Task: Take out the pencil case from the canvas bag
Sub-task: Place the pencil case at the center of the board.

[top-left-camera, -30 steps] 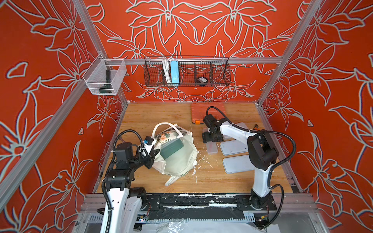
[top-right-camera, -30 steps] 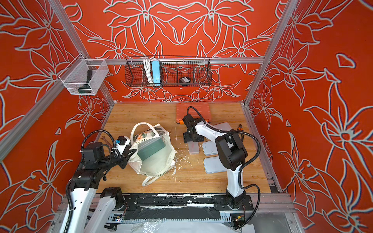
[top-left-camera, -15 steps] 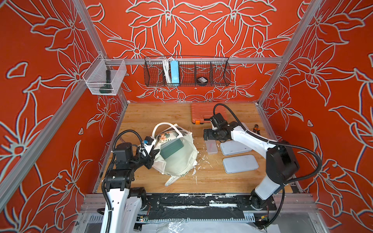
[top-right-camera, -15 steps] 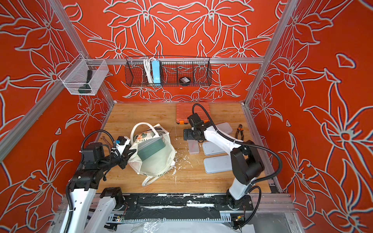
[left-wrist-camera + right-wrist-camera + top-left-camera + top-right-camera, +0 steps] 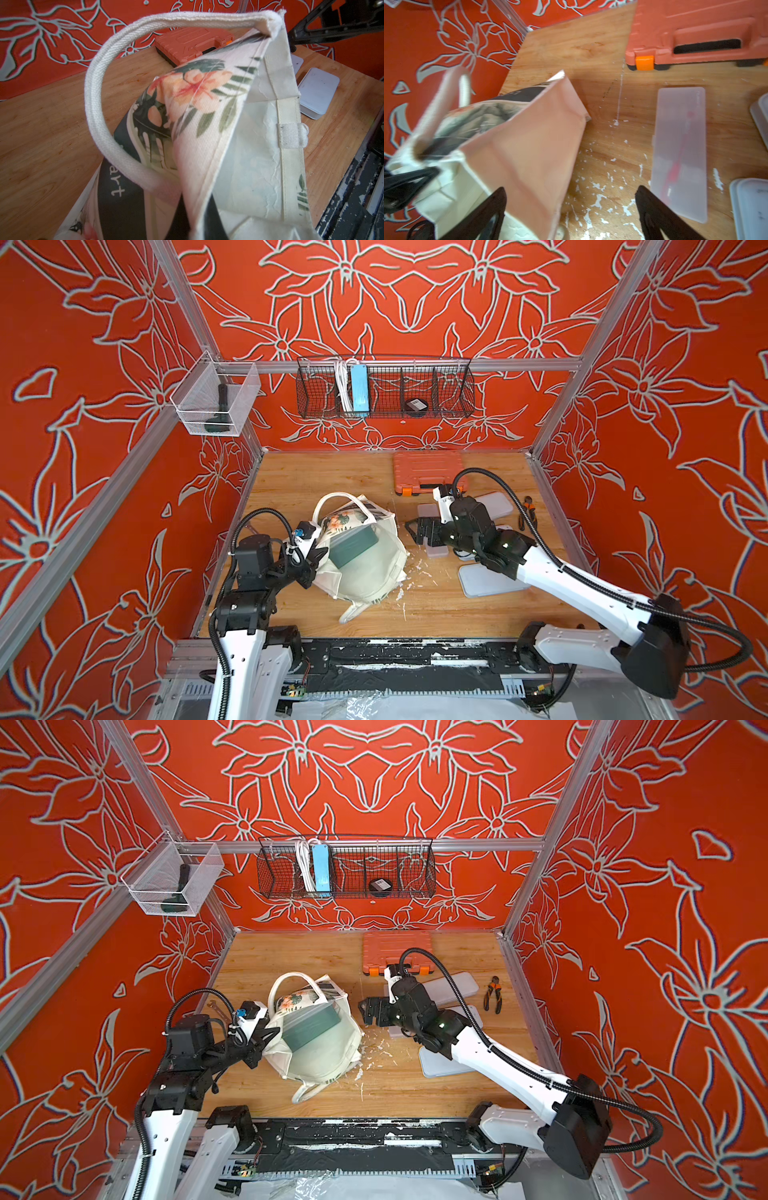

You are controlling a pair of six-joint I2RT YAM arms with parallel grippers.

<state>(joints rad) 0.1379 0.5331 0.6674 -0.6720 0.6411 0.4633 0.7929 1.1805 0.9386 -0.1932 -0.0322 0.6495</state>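
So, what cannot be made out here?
In both top views: dark green item in the canvas bag, partly under cloth; kind unclear.
Left wrist view: lettering runs behind the handle.
In a top view: black object in the wire basket, too small.
Right wrist view: canvas bag blurred.

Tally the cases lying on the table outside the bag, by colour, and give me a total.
orange tool case: 1
pale grey cases: 3
translucent plastic case: 1
Total: 5
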